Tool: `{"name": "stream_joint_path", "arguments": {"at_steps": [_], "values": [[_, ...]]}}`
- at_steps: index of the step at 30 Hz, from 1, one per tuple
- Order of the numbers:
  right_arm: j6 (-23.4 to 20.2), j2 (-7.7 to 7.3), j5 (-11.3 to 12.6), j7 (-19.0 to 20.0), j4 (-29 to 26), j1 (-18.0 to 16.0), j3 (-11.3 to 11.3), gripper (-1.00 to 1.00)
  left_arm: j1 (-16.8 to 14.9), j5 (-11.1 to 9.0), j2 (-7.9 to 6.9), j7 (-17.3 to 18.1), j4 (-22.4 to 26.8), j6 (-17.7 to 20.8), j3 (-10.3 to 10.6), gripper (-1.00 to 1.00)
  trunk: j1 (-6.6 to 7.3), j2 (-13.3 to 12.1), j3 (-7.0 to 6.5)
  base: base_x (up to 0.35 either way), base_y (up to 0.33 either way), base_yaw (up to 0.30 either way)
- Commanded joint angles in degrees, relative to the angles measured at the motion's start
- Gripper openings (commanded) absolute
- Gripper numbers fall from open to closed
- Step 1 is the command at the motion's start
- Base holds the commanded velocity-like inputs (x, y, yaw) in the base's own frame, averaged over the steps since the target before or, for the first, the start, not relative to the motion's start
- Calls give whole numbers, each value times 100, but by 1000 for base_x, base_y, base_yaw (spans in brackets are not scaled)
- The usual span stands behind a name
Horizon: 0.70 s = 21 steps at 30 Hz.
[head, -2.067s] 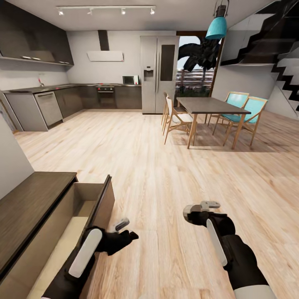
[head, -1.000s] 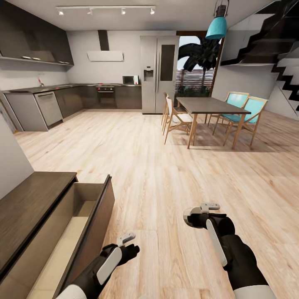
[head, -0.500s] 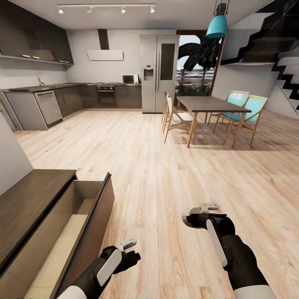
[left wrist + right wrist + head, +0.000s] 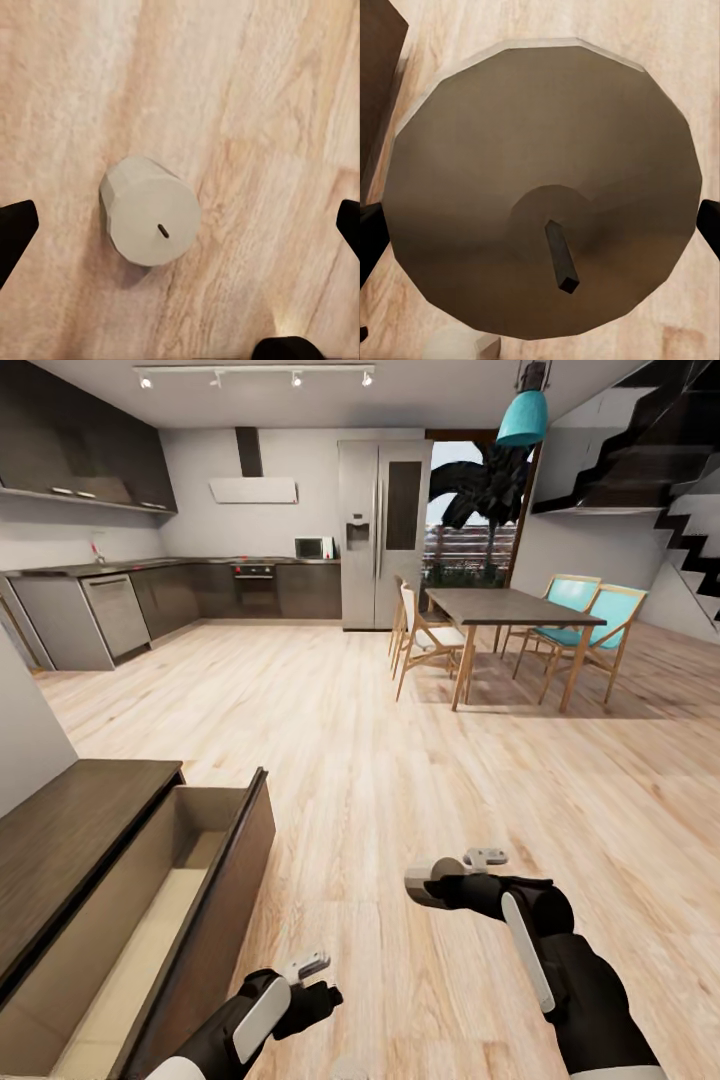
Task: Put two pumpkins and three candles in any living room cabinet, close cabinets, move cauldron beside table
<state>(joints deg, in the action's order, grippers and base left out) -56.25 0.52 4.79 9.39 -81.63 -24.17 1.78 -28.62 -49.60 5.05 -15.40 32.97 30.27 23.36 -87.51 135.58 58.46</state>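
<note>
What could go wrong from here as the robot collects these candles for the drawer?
1. The floor candle sits off-centre between the open left gripper's fingers, so closing could tip or push it aside.
2. The held candle in the right gripper might slip during travel.
3. The open drawer juts out close beside the left arm and could be bumped.
</note>
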Motion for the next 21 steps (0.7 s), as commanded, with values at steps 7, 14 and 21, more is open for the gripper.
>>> {"name": "stream_joint_path", "arguments": {"at_steps": [7, 14, 21], "values": [[-28, 9, 57, 10, 12, 0, -2, -100, -3, -33, -13, 53, -69, -19, 28, 100, -153, 285, 131, 0, 0, -7], [-35, 16, 62, 10, 54, 0, -2, -100, -3, -33, -13, 59, -71, -47, 28, 100, -307, 565, 257, 0, 0, -10], [-32, 18, 66, 10, 59, 0, -2, -100, -3, -33, -13, 60, -71, -47, 37, 100, -422, 769, 391, 0, 0, 0]]}}
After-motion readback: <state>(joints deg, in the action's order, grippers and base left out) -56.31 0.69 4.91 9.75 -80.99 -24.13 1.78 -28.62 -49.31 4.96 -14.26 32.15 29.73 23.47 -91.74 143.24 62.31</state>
